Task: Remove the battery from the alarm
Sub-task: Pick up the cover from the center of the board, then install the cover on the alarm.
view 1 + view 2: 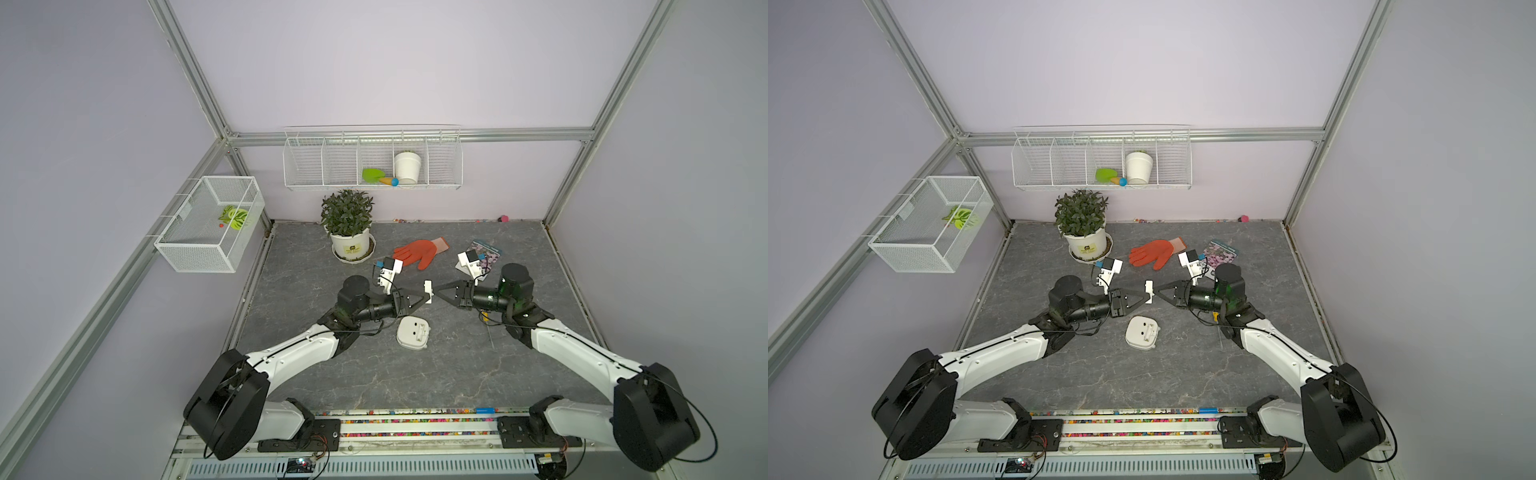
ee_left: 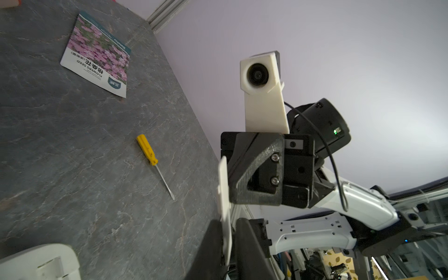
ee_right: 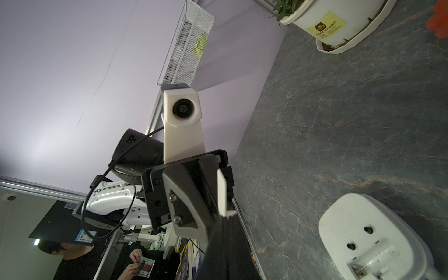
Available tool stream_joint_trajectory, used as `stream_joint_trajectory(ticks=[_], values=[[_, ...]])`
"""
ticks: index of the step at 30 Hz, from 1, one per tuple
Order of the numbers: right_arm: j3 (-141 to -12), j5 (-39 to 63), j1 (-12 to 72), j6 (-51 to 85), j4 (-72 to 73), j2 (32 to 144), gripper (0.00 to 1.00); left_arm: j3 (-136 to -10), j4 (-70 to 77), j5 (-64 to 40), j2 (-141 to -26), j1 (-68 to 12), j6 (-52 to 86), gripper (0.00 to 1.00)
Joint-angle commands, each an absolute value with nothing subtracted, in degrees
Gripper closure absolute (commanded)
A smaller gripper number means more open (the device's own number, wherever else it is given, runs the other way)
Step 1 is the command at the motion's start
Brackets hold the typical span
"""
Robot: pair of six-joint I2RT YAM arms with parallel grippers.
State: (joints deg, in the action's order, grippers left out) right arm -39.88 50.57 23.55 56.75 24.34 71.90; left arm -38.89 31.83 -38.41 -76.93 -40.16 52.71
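Battery (image 1: 484,410) looks still in; a small blue cylinder lies on the front rail, at 5 o'clock from the alarm (image 1: 412,332). That lies back-up on the counter (image 1: 374,374), its recess (image 3: 371,259) open with the battery in it. At 12 o'clock the right hand (image 1: 436,291) pinches the cover (image 3: 221,191). The left hand (image 1: 423,297) flanks it narrowly; whether it grips I cannot tell. Counted: one alarm, one cover, one blue cylinder, two hands, one screwdriver (image 2: 151,157). The battery still has to be taken out.

The seed packet (image 2: 95,54) on the surface (image 2: 72,150) reads "FLOWERS SEED" beside the Chinese characters "格桑花". The print on the plant pot's (image 3: 363,14) yellow label (image 3: 327,24) is too small to read.
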Motion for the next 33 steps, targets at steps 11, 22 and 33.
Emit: stream_joint_trajectory(ticks=[11,22,33], values=[[-48.01,37.47,23.81,40.83,-10.19,69.09,1.0,-36.32,16.83,-29.28,-69.28,-33.15,48.31,0.21],[-40.42,29.88,25.56,53.35,-4.85,71.28,1.0,-33.28,9.76,-28.89,-78.56,-30.67,45.74,0.19],[-38.24,28.21,27.79,54.4,-2.38,75.22,1.0,-38.52,15.55,-35.34,-93.75,-35.48,47.26,0.19]])
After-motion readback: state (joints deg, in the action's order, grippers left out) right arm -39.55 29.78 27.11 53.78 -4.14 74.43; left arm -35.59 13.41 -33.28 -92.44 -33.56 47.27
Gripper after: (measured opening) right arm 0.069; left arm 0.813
